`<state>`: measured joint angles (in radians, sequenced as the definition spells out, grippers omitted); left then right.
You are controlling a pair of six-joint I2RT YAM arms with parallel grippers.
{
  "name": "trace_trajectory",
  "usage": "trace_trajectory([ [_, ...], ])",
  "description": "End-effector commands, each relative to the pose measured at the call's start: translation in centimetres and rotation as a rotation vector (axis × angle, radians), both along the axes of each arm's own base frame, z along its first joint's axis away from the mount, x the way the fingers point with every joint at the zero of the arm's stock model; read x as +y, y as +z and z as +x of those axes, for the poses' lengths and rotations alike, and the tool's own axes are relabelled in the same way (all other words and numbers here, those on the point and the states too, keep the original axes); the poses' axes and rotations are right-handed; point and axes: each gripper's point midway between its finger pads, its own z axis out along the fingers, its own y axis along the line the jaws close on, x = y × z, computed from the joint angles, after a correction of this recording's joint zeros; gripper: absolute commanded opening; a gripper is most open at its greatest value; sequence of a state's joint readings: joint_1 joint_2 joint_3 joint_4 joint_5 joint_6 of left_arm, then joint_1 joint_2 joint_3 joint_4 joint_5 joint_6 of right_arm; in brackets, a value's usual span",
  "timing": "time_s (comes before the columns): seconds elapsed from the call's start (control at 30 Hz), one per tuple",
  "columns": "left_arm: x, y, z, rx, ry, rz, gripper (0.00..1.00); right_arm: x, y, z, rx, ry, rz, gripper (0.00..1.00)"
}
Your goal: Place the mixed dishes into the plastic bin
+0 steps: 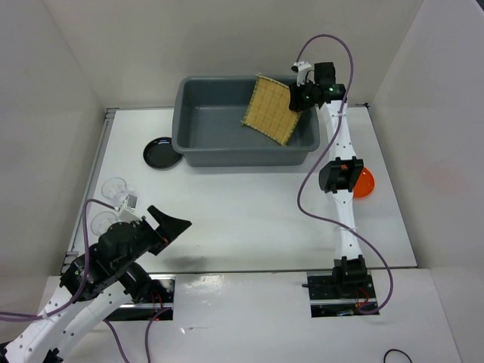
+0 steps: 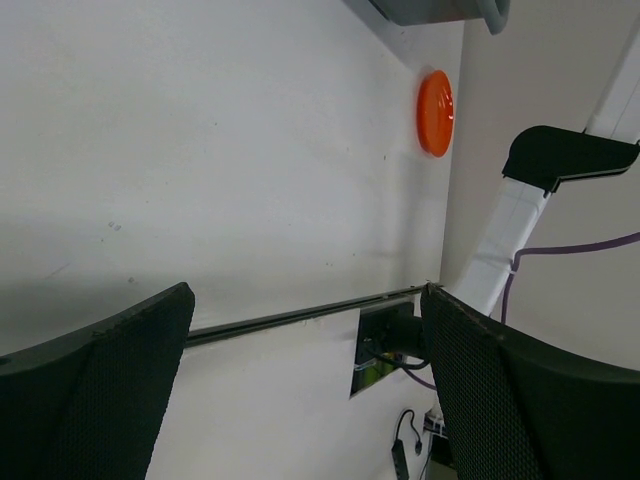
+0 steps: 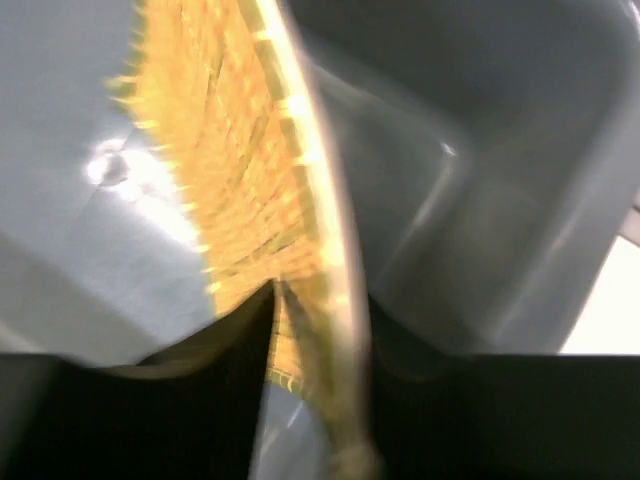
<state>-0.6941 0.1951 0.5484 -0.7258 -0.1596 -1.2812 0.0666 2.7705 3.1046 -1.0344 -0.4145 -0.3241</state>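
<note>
My right gripper (image 1: 296,97) is opening to let go of a corner of the tan woven bamboo mat (image 1: 271,108), which is tilted over the right part of the dark grey plastic bin (image 1: 198,147). In the right wrist view the mat (image 3: 230,160) hangs edge-on between my dark fingers, blurred, with the bin wall (image 3: 520,180) behind. My left gripper (image 1: 171,224) is open and empty low at the near left. The black plate (image 1: 161,153) lies left of the bin. The orange plate (image 1: 364,182) lies at the right, partly behind my right arm; it also shows in the left wrist view (image 2: 435,112). Two clear glass cups (image 1: 113,187) stand at the left edge.
White walls close in the table at the back and both sides. A dark rail (image 1: 249,270) runs along the table's near edge. Purple cables loop around both arms.
</note>
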Motion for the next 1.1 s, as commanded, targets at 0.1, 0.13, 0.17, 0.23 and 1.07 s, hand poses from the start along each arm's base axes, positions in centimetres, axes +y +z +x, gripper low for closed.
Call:
trace_trajectory([
  [0.1,0.0,1.6,-0.1,-0.015,0.014,-0.058,1.00,-2.3,-2.1,2.6,-0.069,-0.084,-0.145,0.48],
  [0.13,0.1,1.3,-0.2,-0.002,0.017,-0.057,1.00,-2.3,-2.1,2.6,-0.069,-0.084,-0.145,0.52],
  [0.17,0.1,1.5,-0.3,-0.011,0.017,-0.065,1.00,-2.5,-2.2,2.6,-0.066,-0.099,-0.146,0.76],
  [0.23,0.2,1.7,-0.3,-0.018,0.017,-0.071,1.00,-2.9,-2.2,2.7,-0.066,-0.118,-0.162,0.83],
  [1.07,1.0,-0.8,0.1,0.053,0.011,0.126,1.00,-21.9,3.7,-6.5,0.163,-0.520,-0.149,0.99],
])
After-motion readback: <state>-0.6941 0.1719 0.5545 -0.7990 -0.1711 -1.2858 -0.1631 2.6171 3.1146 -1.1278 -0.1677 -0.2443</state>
